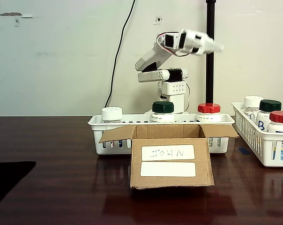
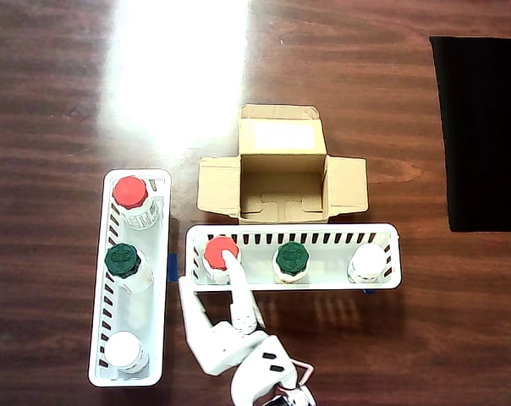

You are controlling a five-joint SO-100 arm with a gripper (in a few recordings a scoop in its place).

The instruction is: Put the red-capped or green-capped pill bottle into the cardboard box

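In the fixed view we count two white baskets: one (image 1: pixel 108 125) behind the cardboard box (image 1: pixel 172 161) with three bottles, capped white, green and red, and one (image 1: pixel 268 145) at the desk's right edge, also with three. The hand (image 1: pixel 212 46) hangs raised above them; it is open.

In the overhead view we see the box (image 2: pixel 281 173) open and the green-capped pill bottle (image 2: pixel 292 258) in the middle of the basket (image 2: pixel 378 233) beside it. The hand (image 2: pixel 236 272) reaches over the red-capped bottle (image 2: pixel 219 252). The side basket (image 2: pixel 99 338) again holds three bottles.
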